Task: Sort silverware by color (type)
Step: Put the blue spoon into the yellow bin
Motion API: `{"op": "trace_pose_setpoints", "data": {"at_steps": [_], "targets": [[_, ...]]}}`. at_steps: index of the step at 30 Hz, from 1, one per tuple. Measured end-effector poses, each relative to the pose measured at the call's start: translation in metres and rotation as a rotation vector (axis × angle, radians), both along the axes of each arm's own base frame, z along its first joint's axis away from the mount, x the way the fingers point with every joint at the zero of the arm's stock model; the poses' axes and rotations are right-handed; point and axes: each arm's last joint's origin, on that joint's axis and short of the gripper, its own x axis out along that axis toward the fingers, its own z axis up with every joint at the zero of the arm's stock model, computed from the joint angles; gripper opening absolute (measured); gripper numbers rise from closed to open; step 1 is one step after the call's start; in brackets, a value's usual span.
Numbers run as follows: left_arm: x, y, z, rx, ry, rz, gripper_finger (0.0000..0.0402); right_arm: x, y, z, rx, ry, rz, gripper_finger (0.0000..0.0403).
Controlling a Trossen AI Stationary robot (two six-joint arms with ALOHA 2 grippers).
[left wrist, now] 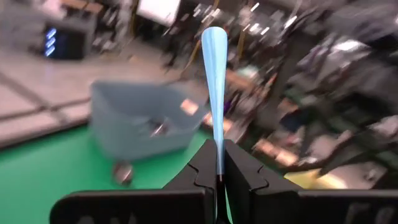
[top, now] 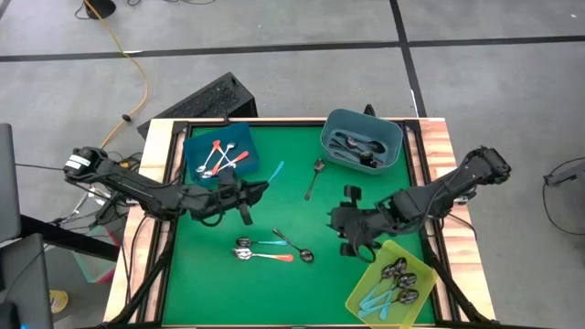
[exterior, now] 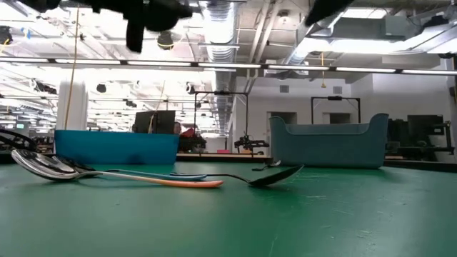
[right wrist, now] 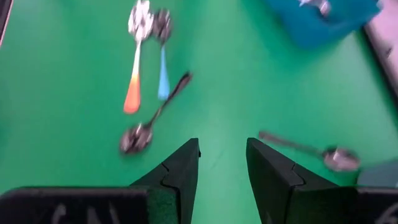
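The left end effector (left wrist: pixel 217 177) is closed on a blue-handled spoon (left wrist: pixel 213 87) — light, stiff, probably slippery; grip mid-handle. The right end effector (right wrist: pixel 222 165) is open and empty, over the mat, right of its middle.

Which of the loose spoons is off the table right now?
The light blue-handled spoon, clamped in the left end effector with its handle sticking out. The other loose spoons lie flat on the green mat.

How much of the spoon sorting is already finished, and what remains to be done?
Done: orange spoons lie in the blue bin, dark ones in the grey bin, light blue ones in the yellow bin. In hand: the left hand grips a light blue spoon. Left: four spoons on the mat; the right hand is open, empty.
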Motion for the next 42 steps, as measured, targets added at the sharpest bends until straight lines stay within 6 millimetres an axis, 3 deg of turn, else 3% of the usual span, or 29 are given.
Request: {"op": "trace_pose_setpoints", "data": {"at_steps": [8, 13, 19, 22, 27, 34, 42], "targets": [[-0.001, -0.003, 0.024, 0.067, -0.203, -0.11, 0.0, 0.028, -0.028, 0.015, -0.06, -0.183, 0.007, 0.0147], [-0.001, -0.004, 0.029, 0.107, -0.248, -0.15, 0.0, 0.048, -0.055, 0.033, -0.053, -0.384, 0.008, 0.0147], [-0.002, -0.005, 0.033, 0.117, -0.291, -0.198, 0.0, 0.063, -0.079, 0.063, 0.152, -0.698, 0.205, 0.0147], [-0.003, -0.005, 0.035, 0.13, -0.313, -0.219, 0.0, 0.071, -0.085, 0.069, 0.206, -0.802, 0.258, 0.0147], [-0.004, -0.005, 0.039, 0.163, -0.343, -0.209, 0.0, 0.08, -0.087, 0.068, 0.209, -0.862, 0.258, 0.0147], [-0.004, -0.005, 0.04, 0.205, -0.35, -0.216, 0.0, 0.098, -0.085, 0.045, 0.238, -0.813, 0.245, 0.0147], [-0.004, -0.005, 0.041, 0.208, -0.356, -0.228, 0.0, 0.116, -0.089, 0.039, 0.233, -0.836, 0.234, 0.0147]]}}
